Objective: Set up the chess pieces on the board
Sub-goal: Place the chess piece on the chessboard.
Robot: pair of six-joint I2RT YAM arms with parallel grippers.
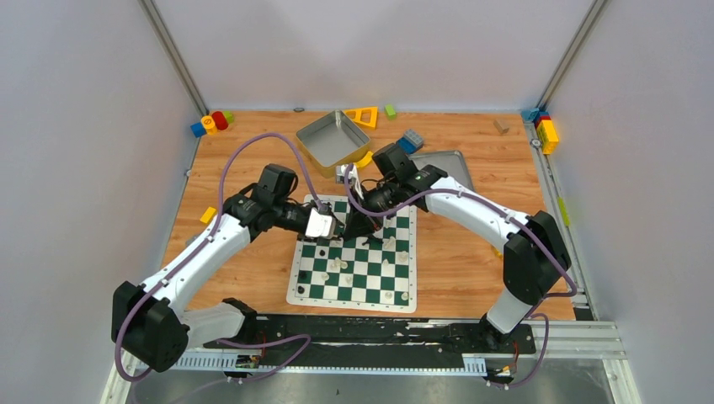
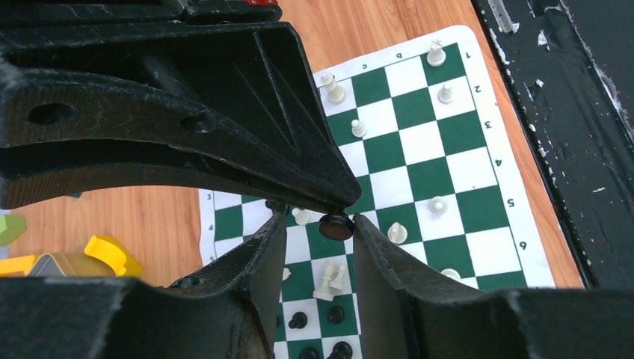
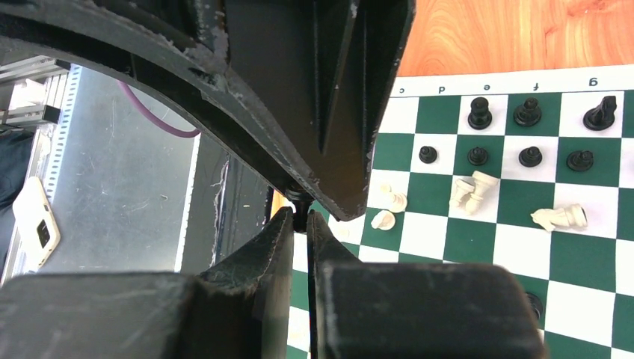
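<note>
Handover risk: right end effector [image 3: 301,217] is pinched shut on black piece [image 2: 336,226], held above board [image 2: 421,142] near its far edge. Left end effector [image 2: 320,224] sits half open around the piece's base, not clamped. If right releases early or left closes off-centre, the piece likely drops and scatters the toppled white pieces [image 3: 471,191] nearby.

Was closed in by plain pale grey walls [image 1: 76,126] at nine, twelve and three o'clock. Had two slanted aluminium posts [image 1: 173,55] rising in the corners at eleven and one o'clock. Showed a wooden tabletop [image 1: 471,278] of warm orange grain in the middle, edged by a metal rail [image 1: 581,337] at six o'clock, with a dull grey metal surface [image 1: 379,387] just below it. Was lit evenly and softly, without hard shadows.
</note>
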